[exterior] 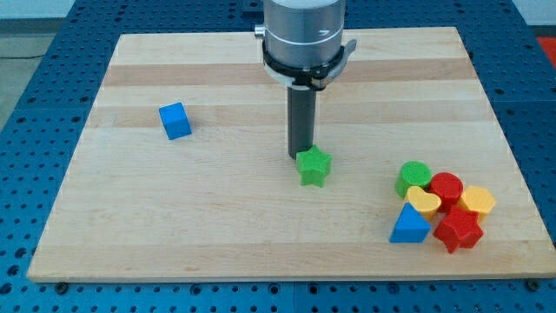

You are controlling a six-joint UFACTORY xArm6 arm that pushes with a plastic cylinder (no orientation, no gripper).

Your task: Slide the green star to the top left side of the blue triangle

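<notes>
The green star (pixel 314 166) lies on the wooden board a little right of its middle. My tip (pixel 300 156) stands right at the star's upper left edge, touching or almost touching it. The blue triangle (pixel 409 225) lies at the view's lower right, at the lower left of a cluster of blocks. The star is well to the triangle's upper left, about a hand's width away.
Next to the triangle lie a green cylinder (pixel 413 178), a yellow heart (pixel 423 202), a red cylinder (pixel 446 187), a yellow hexagon (pixel 477 201) and a red star (pixel 458 229). A blue cube (pixel 175 121) sits at the left. The board's bottom edge (pixel 278 277) runs near the cluster.
</notes>
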